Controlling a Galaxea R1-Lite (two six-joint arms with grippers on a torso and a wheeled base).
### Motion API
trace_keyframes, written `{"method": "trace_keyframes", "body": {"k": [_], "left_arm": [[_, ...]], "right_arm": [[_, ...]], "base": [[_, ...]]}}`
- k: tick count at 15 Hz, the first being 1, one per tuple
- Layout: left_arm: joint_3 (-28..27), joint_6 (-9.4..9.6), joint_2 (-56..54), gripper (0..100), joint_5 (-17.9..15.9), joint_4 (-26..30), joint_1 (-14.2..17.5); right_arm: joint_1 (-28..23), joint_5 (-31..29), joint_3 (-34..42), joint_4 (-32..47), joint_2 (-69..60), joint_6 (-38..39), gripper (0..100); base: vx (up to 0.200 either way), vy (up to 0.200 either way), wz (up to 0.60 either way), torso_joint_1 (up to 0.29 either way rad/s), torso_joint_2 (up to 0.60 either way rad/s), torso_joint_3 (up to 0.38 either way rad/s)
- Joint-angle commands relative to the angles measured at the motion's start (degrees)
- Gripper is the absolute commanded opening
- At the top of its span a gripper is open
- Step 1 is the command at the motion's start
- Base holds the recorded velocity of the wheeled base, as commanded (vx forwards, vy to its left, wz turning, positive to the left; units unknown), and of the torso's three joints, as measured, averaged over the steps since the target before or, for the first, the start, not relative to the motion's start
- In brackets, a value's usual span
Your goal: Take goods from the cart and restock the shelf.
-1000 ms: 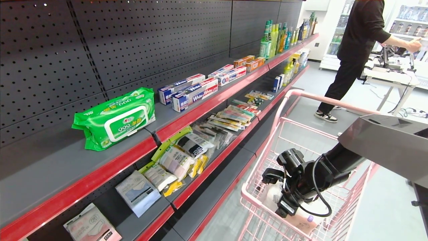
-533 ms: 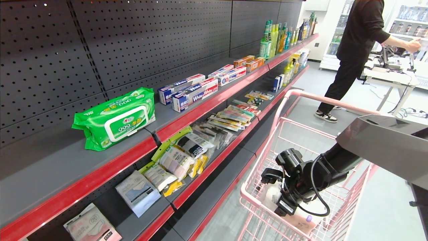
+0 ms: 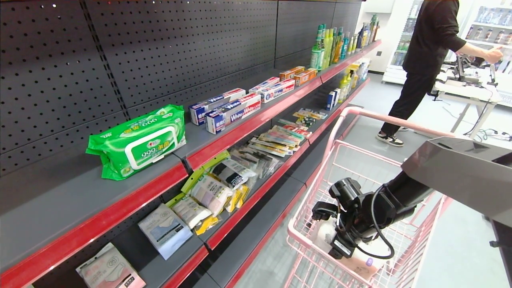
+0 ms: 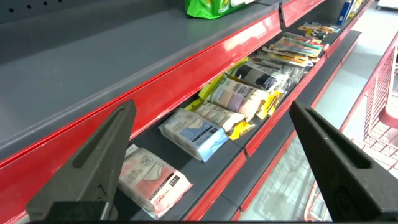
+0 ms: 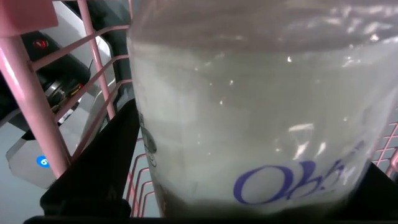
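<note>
A pink wire cart (image 3: 306,236) stands right of the shelf (image 3: 120,204). In its near corner lies a white pack (image 3: 362,262) with blue print. My right gripper (image 3: 332,240) reaches down into the cart over that pack. In the right wrist view the white pack (image 5: 261,124) sits between the two fingers (image 5: 93,168) of the right gripper (image 5: 249,124), which stands open around it. My left gripper (image 4: 211,106) is open and empty, held in front of the lower shelf levels.
The top shelf holds a green wipes pack (image 3: 136,140), toothpaste boxes (image 3: 228,108) and bottles (image 3: 328,48) farther along, with bare grey board (image 3: 60,204) near me. Lower levels hold flat packets (image 3: 208,192). The cart handle (image 3: 396,122) rises at the far side.
My right gripper has stayed where it was, over the white pack. The shelf goods have not moved.
</note>
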Motion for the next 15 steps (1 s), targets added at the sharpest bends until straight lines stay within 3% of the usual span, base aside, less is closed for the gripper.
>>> {"method": "trace_keyframes", "body": {"k": [1, 15], "left_arm": [[0.0, -0.01, 0.1, 100, 0.1, 0.0, 0.0], [0.0, -0.01, 0.1, 100, 0.0, 0.0, 0.0]], "right_arm": [[-0.1, 0.0, 0.2, 0.1, -0.3, 0.1, 0], [0.2, -3.4, 2.1, 0.0, -2.8, 1.5, 0]], "base": [[0.000, 0.000, 0.00, 0.000, 0.00, 0.000], [0.000, 0.000, 0.00, 0.000, 0.00, 0.000]]}}
